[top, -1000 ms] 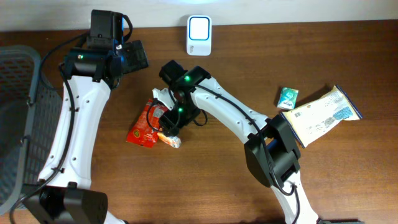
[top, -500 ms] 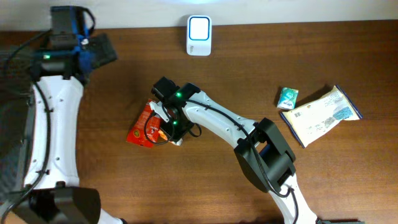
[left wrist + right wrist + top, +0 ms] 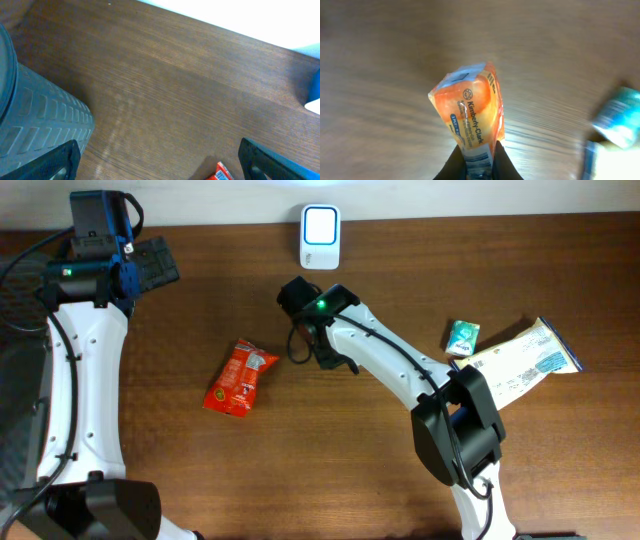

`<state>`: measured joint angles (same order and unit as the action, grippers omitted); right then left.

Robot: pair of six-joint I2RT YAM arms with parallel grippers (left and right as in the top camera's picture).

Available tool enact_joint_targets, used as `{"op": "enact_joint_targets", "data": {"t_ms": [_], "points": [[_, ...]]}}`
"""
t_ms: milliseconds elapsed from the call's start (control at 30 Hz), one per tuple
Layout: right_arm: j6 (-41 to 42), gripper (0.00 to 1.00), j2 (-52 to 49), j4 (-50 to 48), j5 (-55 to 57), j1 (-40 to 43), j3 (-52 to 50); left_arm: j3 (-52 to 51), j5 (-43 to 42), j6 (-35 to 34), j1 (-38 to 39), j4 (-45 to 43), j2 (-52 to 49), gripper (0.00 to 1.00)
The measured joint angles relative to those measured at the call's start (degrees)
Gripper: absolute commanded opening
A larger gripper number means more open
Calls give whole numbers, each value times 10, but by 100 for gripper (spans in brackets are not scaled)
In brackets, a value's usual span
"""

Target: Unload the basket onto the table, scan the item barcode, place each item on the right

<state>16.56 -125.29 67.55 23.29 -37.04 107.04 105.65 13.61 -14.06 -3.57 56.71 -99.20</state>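
My right gripper (image 3: 477, 169) is shut on the lower end of a small orange tissue pack (image 3: 470, 107) printed with "Kimberly-Clark"; the pack stands up above the wooden table. From overhead the right gripper (image 3: 322, 352) sits just below the white scanner (image 3: 320, 237), and the pack is hidden under it. A red snack bag (image 3: 238, 378) lies flat to its left; a corner of the red bag (image 3: 220, 173) shows in the left wrist view. My left gripper (image 3: 152, 264) is open at the far left, with nothing between its fingers (image 3: 60, 161).
A grey basket (image 3: 35, 120) stands at the table's left edge. A small green pack (image 3: 462, 336) and a white and yellow pouch (image 3: 520, 365) lie at the right. The green pack (image 3: 619, 117) shows blurred in the right wrist view.
The right gripper closed on the orange pack beside the red bag and carried it up and right, toward the scanner. The left arm swung left a second ago, then held still.
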Motion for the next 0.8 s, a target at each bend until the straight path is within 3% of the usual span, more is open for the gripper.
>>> {"op": "enact_joint_targets", "data": {"t_ms": [67,100,233,300,333,433,533,600,800], "points": [[40,64,0,-4,41,-5,-7,0,0,0,0,0,0,99],[49,70,-1,-4,40,-6,-9,0,0,0,0,0,0,99],[41,70,-7,-5,-56,-15,-7,0,0,0,0,0,0,99],[23,76,-7,-2,-112,-6,6,0,0,0,0,0,0,99],[8,80,-7,-3,-141,12,18,0,0,0,0,0,0,99],[-49,79,-5,-2,-214,97,34,0,0,0,0,0,0,99],[-154,73,-4,2,-370,223,30,0,2,0,0,0,0,99],[-213,69,-4,2,-448,261,6,0,2,1,0,0,0,99],[-294,51,-9,-61,-553,249,-95,0,2,2,0,-1,0,99]]}}
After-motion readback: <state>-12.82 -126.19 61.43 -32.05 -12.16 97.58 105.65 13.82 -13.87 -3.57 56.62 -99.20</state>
